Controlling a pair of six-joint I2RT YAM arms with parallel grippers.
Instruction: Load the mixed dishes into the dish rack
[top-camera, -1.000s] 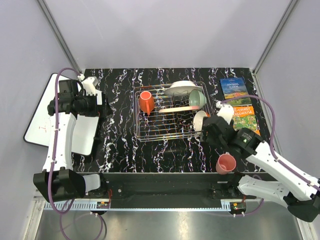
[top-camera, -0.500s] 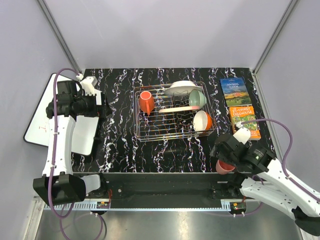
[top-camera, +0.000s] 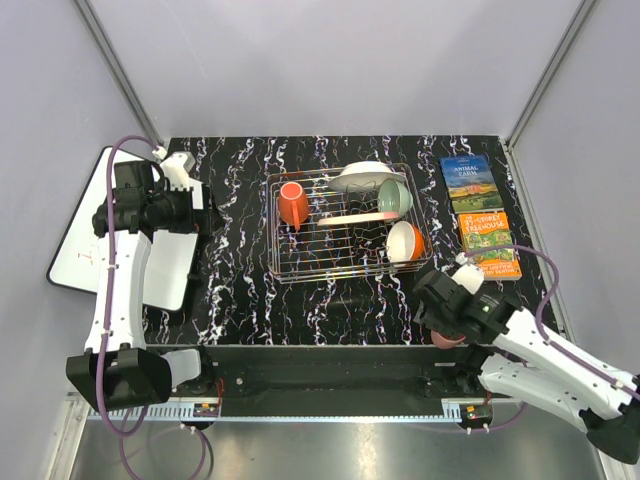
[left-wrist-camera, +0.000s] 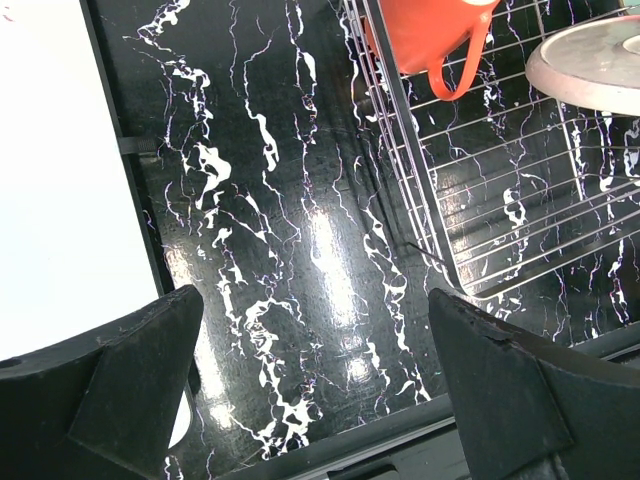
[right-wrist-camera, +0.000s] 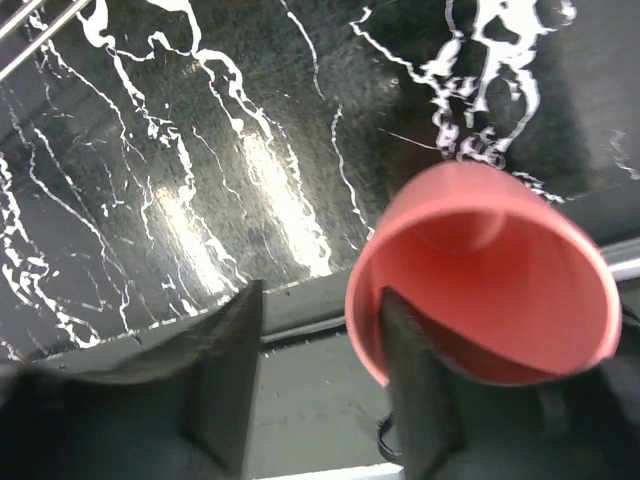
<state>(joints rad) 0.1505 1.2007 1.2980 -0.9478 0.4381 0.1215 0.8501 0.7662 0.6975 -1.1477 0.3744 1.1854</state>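
Note:
The silver wire dish rack (top-camera: 345, 262) stands mid-table and holds the orange-red mug (top-camera: 293, 203), the white plate (top-camera: 362, 177), the mint-green bowl (top-camera: 395, 197), the pink-and-cream plate (top-camera: 352, 217) on edge and the orange bowl (top-camera: 405, 241). The pink cup (right-wrist-camera: 490, 270) sits at the table's near right edge, mostly hidden under my right gripper (top-camera: 442, 322) in the top view. The right gripper (right-wrist-camera: 320, 390) is open; one finger (right-wrist-camera: 420, 400) is inside the cup's rim, the other outside with a gap. My left gripper (left-wrist-camera: 320, 400) is open and empty over the table left of the rack (left-wrist-camera: 420, 210).
A white board (top-camera: 85, 235) lies off the table's left side, under the left arm. Two colourful books (top-camera: 468, 181) (top-camera: 490, 243) lie at the right edge. The table's front edge and a metal rail (right-wrist-camera: 300, 310) run just below the cup.
My right arm has drawn back from the rack's right end to the near edge and come down over the pink cup, covering it. The left arm has not moved.

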